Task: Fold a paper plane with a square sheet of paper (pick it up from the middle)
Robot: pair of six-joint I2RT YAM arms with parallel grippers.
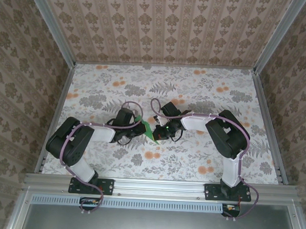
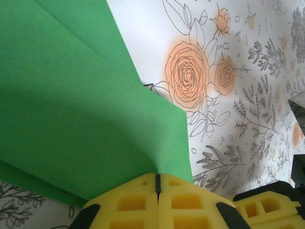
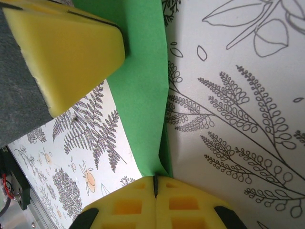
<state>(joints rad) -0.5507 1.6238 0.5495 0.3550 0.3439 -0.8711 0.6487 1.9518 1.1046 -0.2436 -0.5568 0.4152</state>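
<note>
A: Where is the green sheet sitting?
B: Mid-counter, between the two arms, seemingly lifting off the floral counter. The left fingers are pinching one creased edge, fully closed. The right fingers are clamping another edge, closed too.
A: What is threatening the fold?
B: Both grips are sitting close together. Any pulling apart or twisting is likely tearing the thin paper or creasing it crookedly.
</note>
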